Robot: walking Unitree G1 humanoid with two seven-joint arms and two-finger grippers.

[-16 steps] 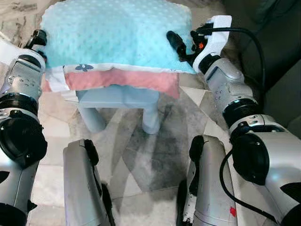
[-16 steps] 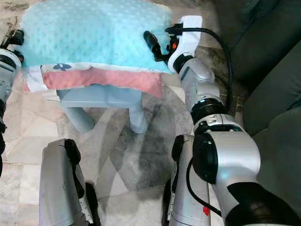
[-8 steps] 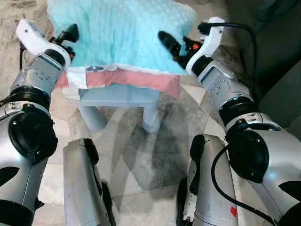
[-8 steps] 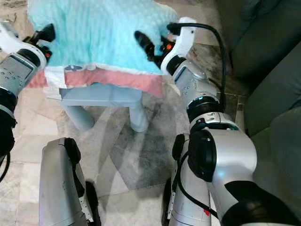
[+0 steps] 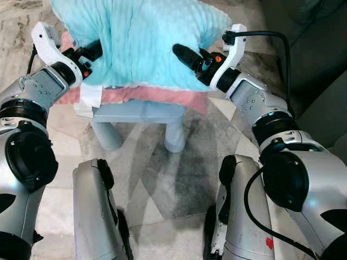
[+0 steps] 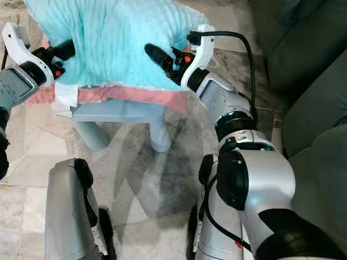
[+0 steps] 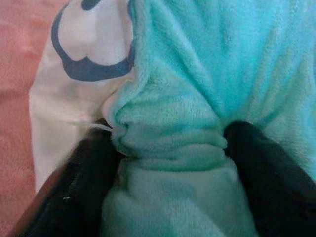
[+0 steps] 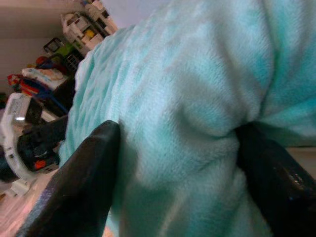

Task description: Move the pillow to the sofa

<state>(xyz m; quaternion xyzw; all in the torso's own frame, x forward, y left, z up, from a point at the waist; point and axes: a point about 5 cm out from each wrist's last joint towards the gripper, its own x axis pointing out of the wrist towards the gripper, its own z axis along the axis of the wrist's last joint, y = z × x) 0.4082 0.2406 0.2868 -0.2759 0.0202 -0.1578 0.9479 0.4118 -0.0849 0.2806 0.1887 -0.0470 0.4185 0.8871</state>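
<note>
So the turquoise pillow (image 5: 143,40) sits on top of a small pale blue stool (image 5: 138,116), with a pink and white cloth (image 5: 157,93) under it hanging over the stool's front edge. The pillow is squeezed in from both sides and bunches up in the middle, fuzzy dotted fabric all wrinkled.

The left gripper (image 5: 91,52) is pressed into the pillow's left side. In the left wrist view its 2 black fingers (image 7: 86,182) pinch a fold of the turquoise fabric between them, so it's clamped on the pillow. You can also see a white patch with a dark blue print (image 7: 84,59) and some pink cloth next to that fold.

The right gripper (image 5: 187,56) is dug into the pillow's right side. In the right wrist view its fingers (image 8: 81,182) straddle a thick bulge of the plush, gripping it too. Past the pillow in that same view there's a cluttered pile of colorful toys (image 8: 74,39) against a wall, and the left gripper's white housing is visible beyond the pillow.

Room-wise: the floor (image 5: 146,179) is marbled stone tile in beige and grey, with a darker smudgy patch just in front of the stool. The stool has 2 stubby legs visible. A dark grey-green sofa (image 6: 309,81) runs along the robot's right side, close by but apart from the stool. The robot's silver legs (image 5: 97,216) stand on the tile right in front of the stool.
</note>
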